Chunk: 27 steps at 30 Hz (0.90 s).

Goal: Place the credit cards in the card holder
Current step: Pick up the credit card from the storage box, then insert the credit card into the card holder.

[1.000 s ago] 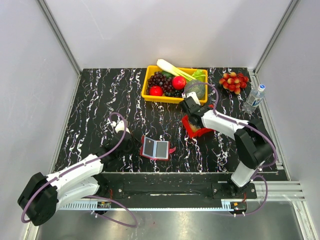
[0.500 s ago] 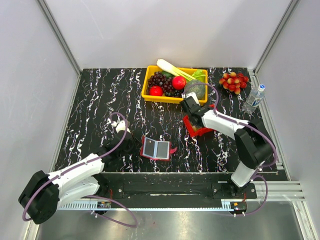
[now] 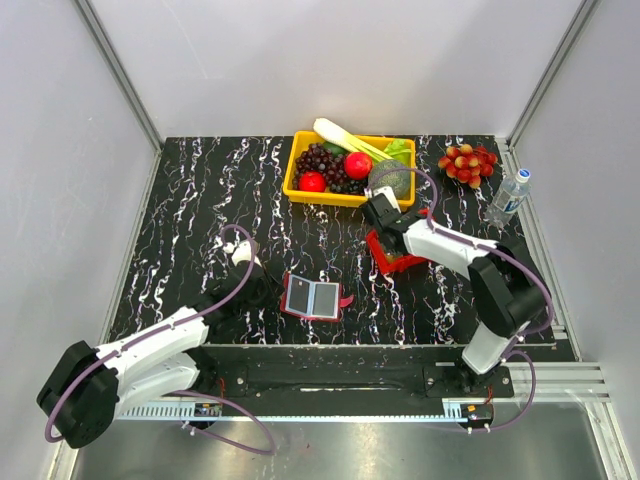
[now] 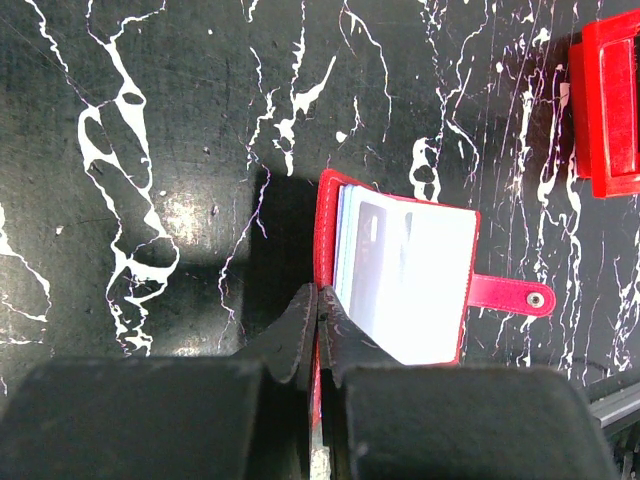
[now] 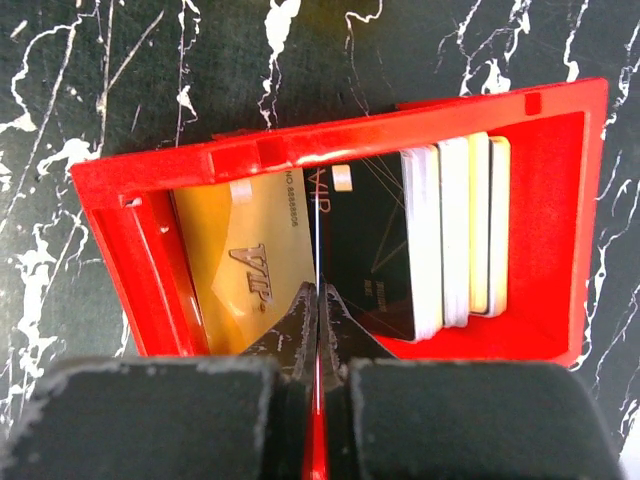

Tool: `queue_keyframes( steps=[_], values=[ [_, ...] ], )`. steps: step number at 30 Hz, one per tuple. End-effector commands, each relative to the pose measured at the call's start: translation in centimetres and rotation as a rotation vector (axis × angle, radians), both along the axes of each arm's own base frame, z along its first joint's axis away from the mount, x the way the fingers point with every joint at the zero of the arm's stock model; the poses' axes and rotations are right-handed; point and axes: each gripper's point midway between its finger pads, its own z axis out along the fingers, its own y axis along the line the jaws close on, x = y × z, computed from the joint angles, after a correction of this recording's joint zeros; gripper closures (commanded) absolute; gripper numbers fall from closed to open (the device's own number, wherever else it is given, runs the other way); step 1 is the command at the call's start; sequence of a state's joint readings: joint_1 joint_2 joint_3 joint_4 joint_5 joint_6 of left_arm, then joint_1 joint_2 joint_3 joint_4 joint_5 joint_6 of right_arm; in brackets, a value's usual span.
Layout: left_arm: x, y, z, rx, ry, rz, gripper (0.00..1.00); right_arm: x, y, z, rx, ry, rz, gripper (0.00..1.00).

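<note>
My right claw [image 5: 316, 305] is pressed together inside the red tray [image 5: 560, 220], and a thin card [image 5: 315, 230] stands on edge straight up from between its tips. I judge that I am pinching it, though only its pale edge shows. To one side of it lies a tan card [image 5: 240, 260], to the other a black card [image 5: 370, 250], and beyond that the rest of the credit cards [image 5: 455, 235] lean in a pale stack against the tray's far end. My left claw [image 4: 318, 315] is also closed, its tips on the red cover edge of the card holder [image 4: 410, 280] and seemingly nipping it to keep it steady. The holder lies open on the surface [image 4: 150, 120], pale faces up, snap tab pointing away from that claw. So the step in hand is the pick. Next I must lift this card clear of the tray wall and carry it across to the holder, which sits well apart from my right claw, nearer my bases, then slide it flat into a pocket.
</note>
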<state>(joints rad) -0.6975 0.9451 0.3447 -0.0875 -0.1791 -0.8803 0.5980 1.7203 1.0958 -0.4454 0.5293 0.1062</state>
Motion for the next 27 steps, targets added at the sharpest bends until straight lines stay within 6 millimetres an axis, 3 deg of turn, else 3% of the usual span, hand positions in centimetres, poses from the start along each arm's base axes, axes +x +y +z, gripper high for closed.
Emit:
queue_keyframes(
  steps=[1,8,13,19,24,27],
  values=[
    [1.2,-0.8,2.2,-0.028,-0.062,-0.012,1.0,0.8,1.2,6.2,0.131,-0.11,0.006,1.0],
    [1.4,-0.7,2.5,-0.027,-0.066,-0.008,1.0,-1.0,2.0,10.1,0.279,-0.148,0.015,1.0],
    [1.4,-0.7,2.5,-0.029,-0.067,-0.006,1.0,-2.5,5.2,11.6,0.552,-0.149,0.012,1.0],
    [1.3,-0.8,2.4,-0.032,-0.059,-0.006,1.0,-5.4,12.3,11.9,0.993,-0.09,0.02,1.0],
    [1.1,-1.1,2.9,-0.063,-0.067,-0.017,1.0,-8.4,19.0,10.7,1.099,-0.136,-0.027,1.0],
    [1.0,-1.1,3.2,-0.078,-0.073,-0.016,1.0,-9.4,21.6,10.1,1.1,-0.152,-0.051,1.0]
  ],
)
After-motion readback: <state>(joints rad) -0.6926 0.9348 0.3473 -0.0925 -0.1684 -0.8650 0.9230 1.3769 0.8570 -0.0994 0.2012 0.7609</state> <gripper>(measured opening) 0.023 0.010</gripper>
